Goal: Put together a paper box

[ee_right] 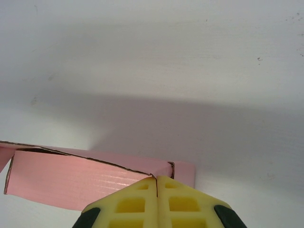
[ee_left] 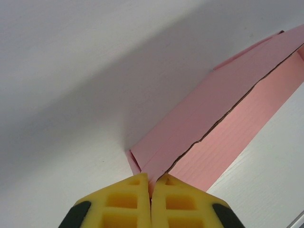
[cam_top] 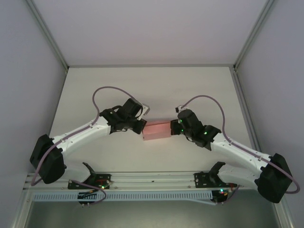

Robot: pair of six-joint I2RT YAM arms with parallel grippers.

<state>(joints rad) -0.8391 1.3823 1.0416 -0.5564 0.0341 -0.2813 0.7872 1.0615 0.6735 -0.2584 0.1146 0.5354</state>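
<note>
**Box Part-Formed**

We find the pink thin-card paper box [cam_top: 156, 129] held up above the middle of the white worktop [cam_top: 142, 90]. The left jaws and right jaws are each pinched closed on one end of it. Panels are folded up, but a long seam gapes, so we judge closing remains. Card: matte, faintly ribbed, brown-edged.
</note>
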